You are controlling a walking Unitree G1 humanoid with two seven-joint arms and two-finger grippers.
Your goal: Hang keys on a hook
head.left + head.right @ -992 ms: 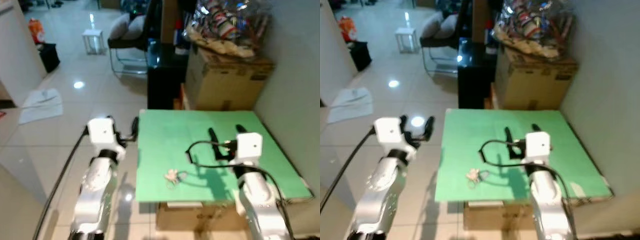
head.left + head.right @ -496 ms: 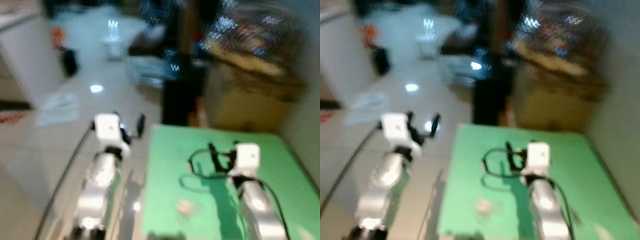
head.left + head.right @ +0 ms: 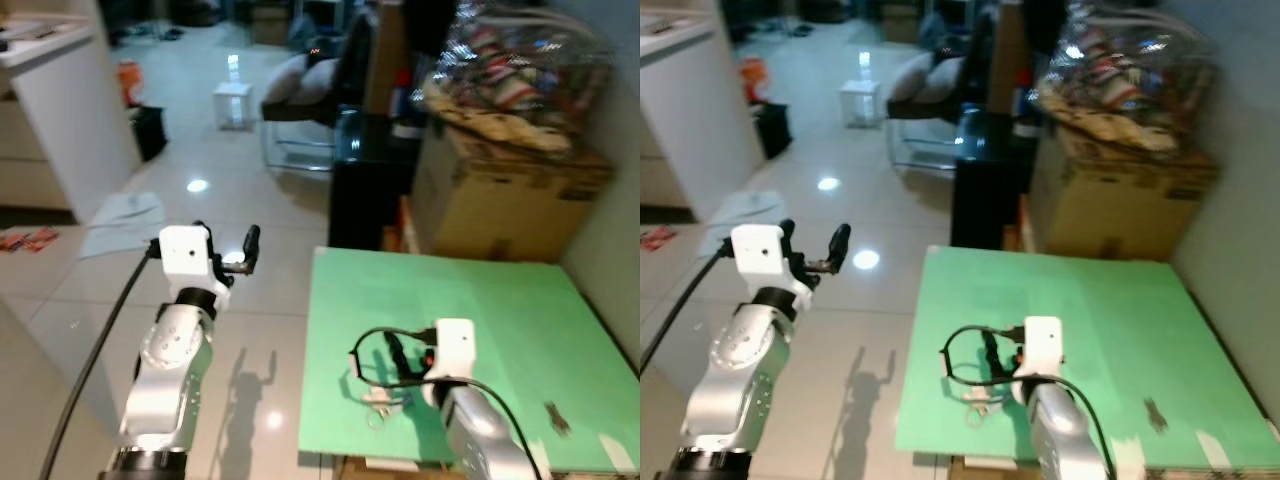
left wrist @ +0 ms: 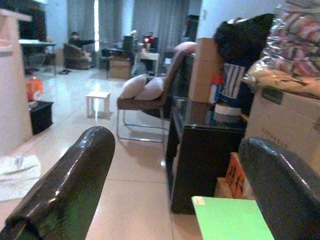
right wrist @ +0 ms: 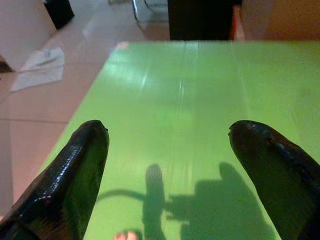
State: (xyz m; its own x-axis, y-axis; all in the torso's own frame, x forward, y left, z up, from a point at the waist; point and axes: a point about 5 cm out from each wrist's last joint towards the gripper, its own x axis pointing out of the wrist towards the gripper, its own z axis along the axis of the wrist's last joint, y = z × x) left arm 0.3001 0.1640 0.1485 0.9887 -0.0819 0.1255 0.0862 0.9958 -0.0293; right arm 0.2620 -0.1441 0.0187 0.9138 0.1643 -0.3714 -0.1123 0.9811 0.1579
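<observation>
Left eye view: the right gripper point(image 3: 398, 352) hovers low over the green bench point(image 3: 500, 330), fingers spread, with the keys point(image 3: 378, 406) lying on the bench just beneath and in front of it. The left gripper point(image 3: 225, 250) is held out over the tiled floor point(image 3: 250, 300), off the bench's left edge, fingers apart.

Left wrist view: both black fingers point(image 4: 65, 185) wide, a brown cardboard box point(image 4: 285, 130) beyond.

Right wrist view: fingers point(image 5: 75, 175) splayed above green bench.

No text, label, brand or number can be read; print on the far brown cardboard box point(image 4: 292, 131) is blurred.
</observation>
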